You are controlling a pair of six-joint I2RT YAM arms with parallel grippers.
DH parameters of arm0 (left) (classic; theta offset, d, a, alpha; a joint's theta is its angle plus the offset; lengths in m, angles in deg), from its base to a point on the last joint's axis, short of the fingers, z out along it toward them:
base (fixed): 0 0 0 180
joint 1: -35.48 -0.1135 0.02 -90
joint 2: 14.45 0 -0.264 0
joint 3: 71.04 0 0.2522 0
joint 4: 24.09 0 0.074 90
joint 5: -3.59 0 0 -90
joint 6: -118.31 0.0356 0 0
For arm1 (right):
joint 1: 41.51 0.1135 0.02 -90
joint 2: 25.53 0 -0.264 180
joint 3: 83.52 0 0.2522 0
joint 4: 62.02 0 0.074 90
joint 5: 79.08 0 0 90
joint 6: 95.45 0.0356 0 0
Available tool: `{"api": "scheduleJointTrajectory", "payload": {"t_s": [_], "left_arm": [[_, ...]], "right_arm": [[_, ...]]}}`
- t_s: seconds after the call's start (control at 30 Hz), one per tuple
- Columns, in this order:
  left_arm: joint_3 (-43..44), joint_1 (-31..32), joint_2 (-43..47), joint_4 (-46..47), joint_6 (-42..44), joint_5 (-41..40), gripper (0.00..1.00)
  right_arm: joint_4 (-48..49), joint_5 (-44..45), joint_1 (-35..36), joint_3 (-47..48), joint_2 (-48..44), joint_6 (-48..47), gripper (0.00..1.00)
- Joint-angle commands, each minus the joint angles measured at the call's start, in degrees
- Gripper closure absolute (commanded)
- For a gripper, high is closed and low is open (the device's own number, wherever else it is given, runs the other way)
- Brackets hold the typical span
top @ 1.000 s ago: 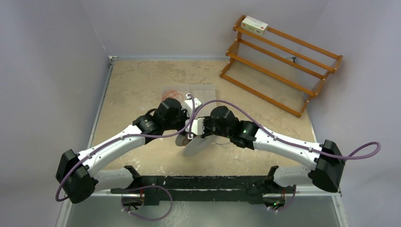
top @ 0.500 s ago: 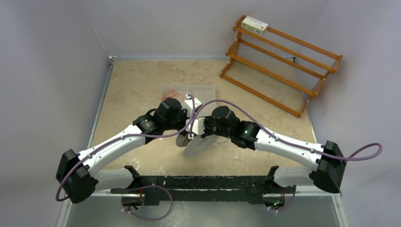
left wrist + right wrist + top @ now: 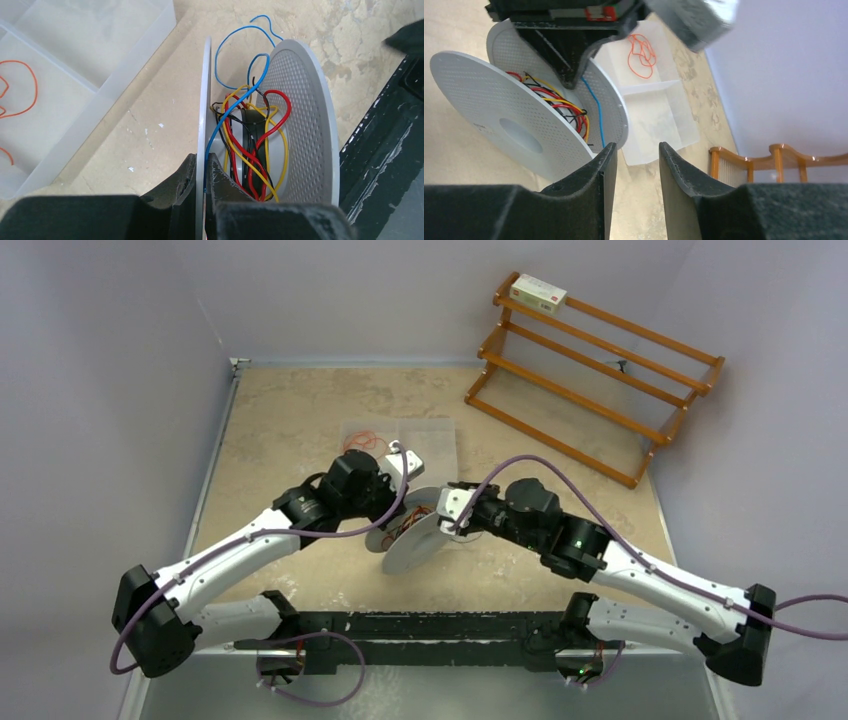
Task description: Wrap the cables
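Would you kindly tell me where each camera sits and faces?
Top external: above, behind the bases, looking down on the table; left arm and right arm show.
Left wrist: looks along the left pincer, shut on the spool.
Right wrist: looks past the open right pincer at that spool.
Shared by wrist views: spool, tray.

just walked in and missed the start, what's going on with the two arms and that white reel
The left arm's fingers are clamped on one flange of the white reel, holding it on edge. Red, yellow, black and blue wires sit loosely tangled around its hub, with blue ends sticking out past the rim, so the wrap looks untidy. The right arm's fingers are open, empty and apart from the reel. More orange wires lie in a clear tray beyond it.
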Motion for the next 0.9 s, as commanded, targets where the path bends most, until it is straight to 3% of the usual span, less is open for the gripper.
{"api": "scheduleJointTrajectory", "payload": {"t_s": [0.0, 0.23, 0.47, 0.77, 0.87], "left_arm": [[2.32, 0.07, 3.78, 0.98, 2.28, -1.24, 1.00], [9.13, 0.02, 6.18, -5.98, 2.08, -6.21, 1.00], [17.78, 0.03, 8.22, -14.01, 0.49, -12.09, 1.00], [31.28, 0.00, 7.61, -18.79, -3.90, -18.01, 1.00], [35.50, 0.01, 6.60, -19.96, -4.64, -18.47, 1.00]], "right_arm": [[1.75, 5.25, 0.10, -0.65, -3.78, 7.83, 0.59], [4.66, 12.87, -0.11, -4.31, -7.11, 19.03, 0.55], [9.51, 14.41, -0.69, -10.25, -11.41, 26.96, 0.46], [16.59, 12.70, -2.07, -15.48, -10.33, 31.92, 0.35], [20.45, 7.61, -3.75, -17.01, -8.38, 34.70, 0.35]]}}
